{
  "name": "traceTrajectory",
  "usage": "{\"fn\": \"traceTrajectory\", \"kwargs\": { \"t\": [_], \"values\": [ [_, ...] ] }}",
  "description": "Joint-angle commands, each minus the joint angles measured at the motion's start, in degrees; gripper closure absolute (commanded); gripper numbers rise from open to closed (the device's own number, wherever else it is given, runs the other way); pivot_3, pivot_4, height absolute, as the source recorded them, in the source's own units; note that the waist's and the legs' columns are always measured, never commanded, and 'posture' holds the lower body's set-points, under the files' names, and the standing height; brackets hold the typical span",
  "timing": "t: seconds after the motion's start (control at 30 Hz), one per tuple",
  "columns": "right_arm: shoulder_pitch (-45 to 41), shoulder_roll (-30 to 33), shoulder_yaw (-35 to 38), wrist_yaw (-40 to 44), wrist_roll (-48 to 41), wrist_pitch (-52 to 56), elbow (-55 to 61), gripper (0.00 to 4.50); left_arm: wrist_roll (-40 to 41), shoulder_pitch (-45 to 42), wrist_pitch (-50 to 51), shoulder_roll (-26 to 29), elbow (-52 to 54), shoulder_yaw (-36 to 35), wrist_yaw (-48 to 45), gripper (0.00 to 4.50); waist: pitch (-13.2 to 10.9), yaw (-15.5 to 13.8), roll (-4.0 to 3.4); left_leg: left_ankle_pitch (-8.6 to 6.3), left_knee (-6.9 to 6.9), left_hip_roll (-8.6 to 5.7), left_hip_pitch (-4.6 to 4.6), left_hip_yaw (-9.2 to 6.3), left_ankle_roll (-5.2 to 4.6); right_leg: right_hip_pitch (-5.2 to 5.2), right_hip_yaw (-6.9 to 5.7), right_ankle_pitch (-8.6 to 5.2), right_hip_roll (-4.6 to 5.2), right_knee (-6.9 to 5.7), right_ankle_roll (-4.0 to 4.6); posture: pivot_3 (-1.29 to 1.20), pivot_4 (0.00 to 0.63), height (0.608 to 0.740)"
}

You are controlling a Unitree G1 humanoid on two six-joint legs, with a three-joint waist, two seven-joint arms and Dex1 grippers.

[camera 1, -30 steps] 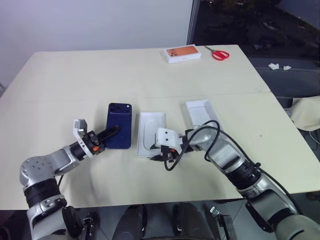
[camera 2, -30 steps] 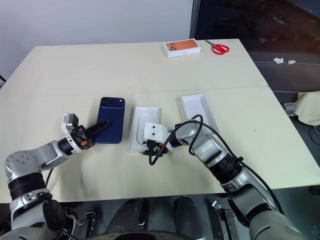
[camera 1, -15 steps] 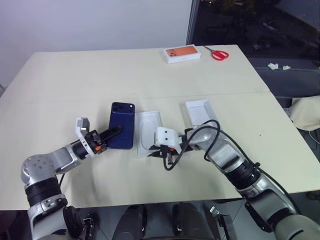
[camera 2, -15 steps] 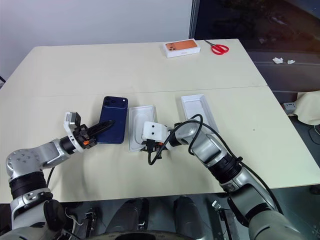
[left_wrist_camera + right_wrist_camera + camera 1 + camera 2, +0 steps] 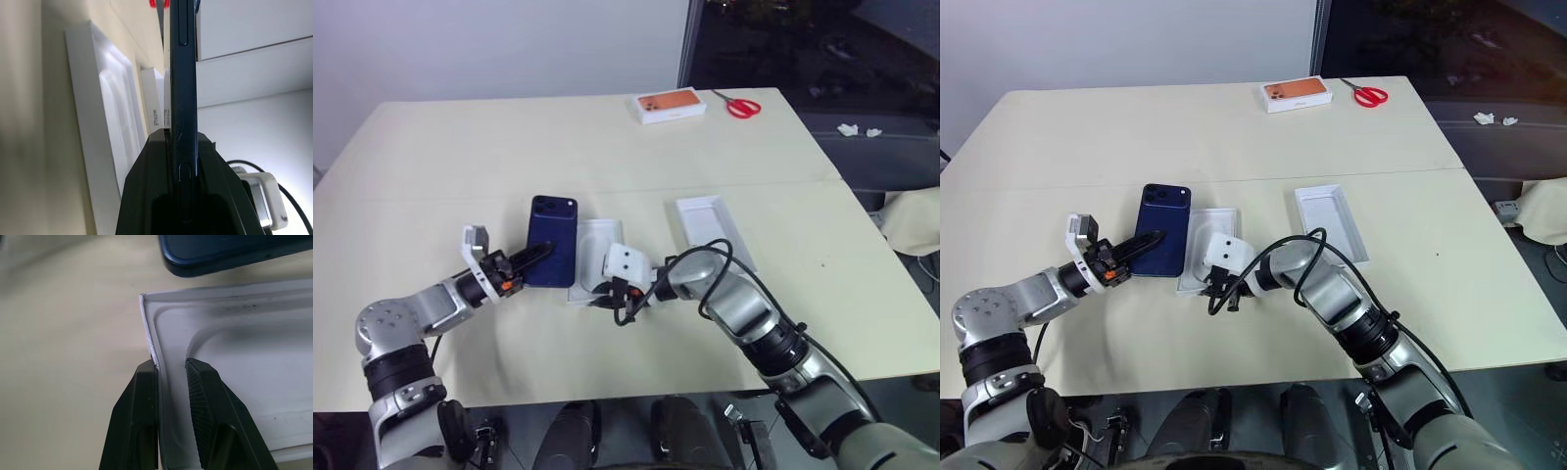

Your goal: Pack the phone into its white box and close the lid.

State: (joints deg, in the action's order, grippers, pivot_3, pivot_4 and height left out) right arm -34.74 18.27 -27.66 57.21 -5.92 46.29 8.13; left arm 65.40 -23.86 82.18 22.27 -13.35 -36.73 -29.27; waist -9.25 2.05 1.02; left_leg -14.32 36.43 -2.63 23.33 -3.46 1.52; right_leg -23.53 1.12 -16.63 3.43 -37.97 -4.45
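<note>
The dark blue phone [image 5: 554, 238] has its near end clamped in my left gripper [image 5: 534, 258], which is shut on it; the left wrist view shows the phone [image 5: 182, 73] edge-on between the fingers. Just to its right lies the white box [image 5: 597, 245], its bottom covered by a white insert with an oval recess. My right gripper [image 5: 172, 363] is shut on the near left rim of the box [image 5: 234, 357], one finger outside the thin wall and one inside. The lid [image 5: 710, 227] lies further right, white inside up.
At the table's far edge sit a white box with an orange top [image 5: 671, 105] and red scissors [image 5: 742, 106]. A black cable [image 5: 705, 257] loops over my right forearm. The table's seam runs close behind the lid.
My right gripper has narrowed onto the box's rim and drawn it left and turned it, so its left edge now lies nearer the phone. The left gripper and the phone have held still.
</note>
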Motion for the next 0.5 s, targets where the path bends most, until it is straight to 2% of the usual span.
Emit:
{"fn": "traceTrajectory", "kwargs": {
  "t": [0.03, 0.37, 0.47, 0.5],
  "values": [
    [-0.4, -2.0, 2.1, 0.5, -6.0, 8.6, 1.8, 3.69, 2.6, -1.7, -0.3, 0.6, 1.2, -0.2, -0.3, 4.5, 0.0, 0.0, 0.0, 0.0, 0.0, 0.0, 0.0, 0.0, 0.0, 0.0, 0.0, 0.0, 0.0, 0.0, 0.0, 0.0, 0.15, 0.74],
    [-0.8, -2.9, 2.6, -1.2, -9.7, 9.8, 1.4, 3.69, 2.8, -1.9, -0.7, 0.8, 1.1, 0.2, 0.0, 4.5, 0.0, 0.2, 0.0, 0.0, -0.02, 0.0, 0.0, 0.0, 0.0, -0.02, 0.0, 0.0, 0.0, 0.0, 0.0, 0.0, 0.15, 0.74],
    [-0.8, -2.4, 2.4, -1.0, -10.3, 9.5, 1.7, 2.71, 2.9, -1.9, -0.8, 0.9, 0.9, 0.2, 0.1, 4.5, 0.0, 0.2, 0.0, 0.0, -0.02, 0.0, 0.0, 0.0, 0.0, -0.01, 0.0, 0.0, 0.0, 0.0, 0.0, 0.0, 0.15, 0.74],
    [-0.9, -2.1, 2.2, -0.9, -10.6, 9.4, 1.8, 2.16, 2.9, -1.9, -0.9, 0.9, 0.9, 0.2, 0.1, 4.5, 0.0, 0.1, 0.0, 0.0, -0.02, 0.0, 0.01, 0.0, 0.0, -0.03, 0.0, 0.0, 0.0, 0.0, 0.0, 0.0, 0.15, 0.74]
  ]
}}
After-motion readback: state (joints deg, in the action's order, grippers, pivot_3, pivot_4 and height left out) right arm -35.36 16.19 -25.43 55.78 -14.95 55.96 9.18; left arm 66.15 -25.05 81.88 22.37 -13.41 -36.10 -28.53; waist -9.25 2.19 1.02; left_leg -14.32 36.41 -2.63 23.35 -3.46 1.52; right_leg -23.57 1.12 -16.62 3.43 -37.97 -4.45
